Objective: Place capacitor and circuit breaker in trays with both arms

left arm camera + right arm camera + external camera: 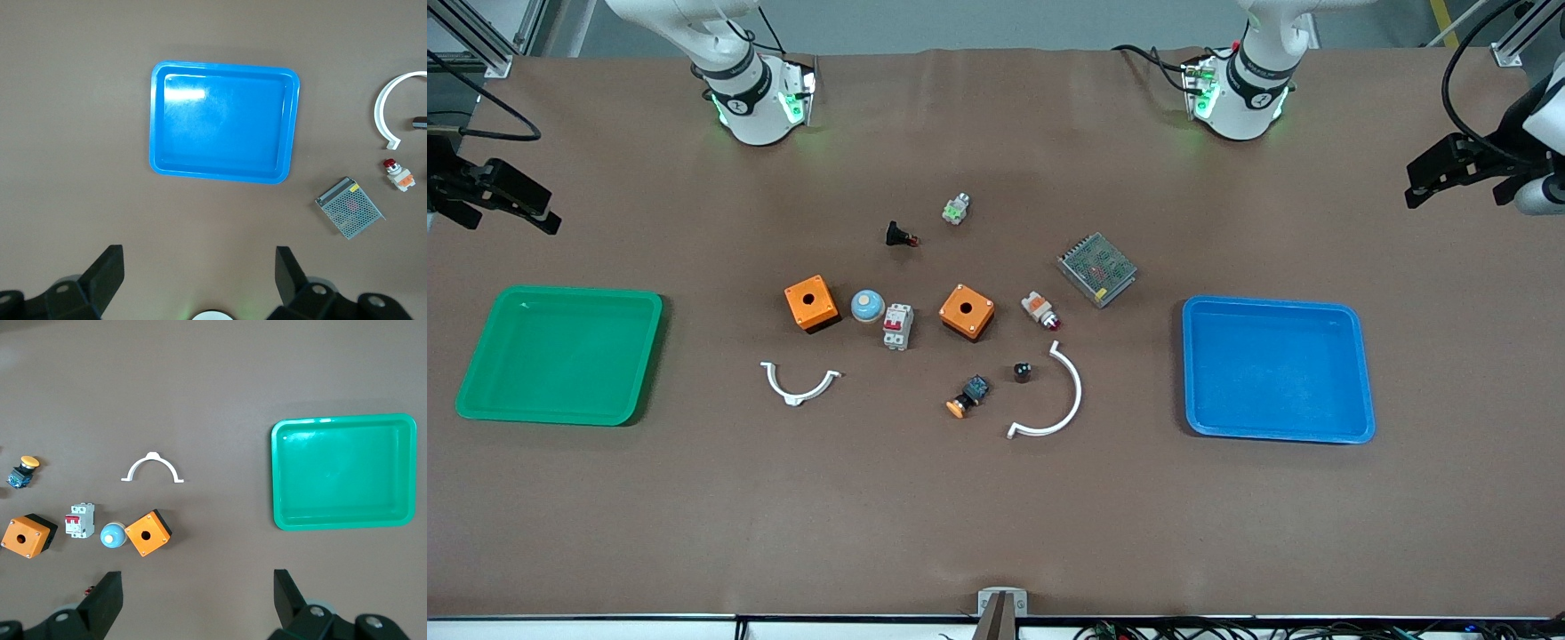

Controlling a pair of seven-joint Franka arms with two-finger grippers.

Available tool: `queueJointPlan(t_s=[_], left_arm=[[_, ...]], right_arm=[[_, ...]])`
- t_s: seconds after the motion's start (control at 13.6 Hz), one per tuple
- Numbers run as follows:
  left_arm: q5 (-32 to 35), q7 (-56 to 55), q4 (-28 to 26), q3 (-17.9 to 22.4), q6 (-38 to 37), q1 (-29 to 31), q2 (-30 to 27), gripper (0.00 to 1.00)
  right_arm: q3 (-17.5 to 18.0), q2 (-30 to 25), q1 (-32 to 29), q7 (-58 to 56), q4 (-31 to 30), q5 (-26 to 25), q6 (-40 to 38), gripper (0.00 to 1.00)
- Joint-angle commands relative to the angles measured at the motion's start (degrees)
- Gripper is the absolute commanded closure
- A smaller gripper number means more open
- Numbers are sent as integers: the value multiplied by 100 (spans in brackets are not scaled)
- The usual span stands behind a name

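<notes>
The capacitor point(1022, 372) is a tiny black cylinder standing inside the curve of a large white arc point(1054, 400). The circuit breaker point(898, 326) is a white-grey block with red switches, lying between a blue dome point(867, 306) and an orange box point(967, 311). It also shows in the right wrist view point(79, 521). My left gripper point(199, 267) is open and empty, high over bare table beside the blue tray point(223, 170). My right gripper point(198, 587) is open and empty, high over bare table beside the green tray point(343, 520).
A second orange box point(811, 303), a small white arc point(799, 384), an orange-capped button point(968, 396), a white-and-orange red-tipped piece point(1040, 310), a mesh-covered metal box point(1096, 268), a black flared piece point(901, 235) and a green-white piece point(956, 209) lie mid-table. The green tray point(560, 418) and blue tray point(1276, 434) sit at opposite ends.
</notes>
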Motion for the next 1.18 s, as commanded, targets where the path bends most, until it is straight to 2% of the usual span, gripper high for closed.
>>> queueJointPlan(t_s=[0.0, 0.29, 0.52, 0.74, 0.88, 1.1], left_arm=[[-39, 147, 58, -31, -84, 12, -24, 0], [-83, 86, 154, -48, -75, -32, 159, 0], [-110, 16, 278, -268, 73, -225, 677, 0], [-145, -510, 269, -347, 758, -576, 1195, 0], [-136, -1159, 304, -347, 1074, -954, 1740, 0], [-118, -2004, 304, -347, 1952, -1376, 2434, 0]], right_arm=[[73, 85, -110, 1, 153, -91, -92, 0], [73, 85, -110, -7, 153, -91, -92, 0], [73, 111, -92, 1, 153, -82, -101, 0], [73, 181, -66, 1, 153, -65, -101, 0], [82, 225, -100, -16, 127, -91, -153, 0], [126, 225, -136, -17, 118, -65, -355, 0]])
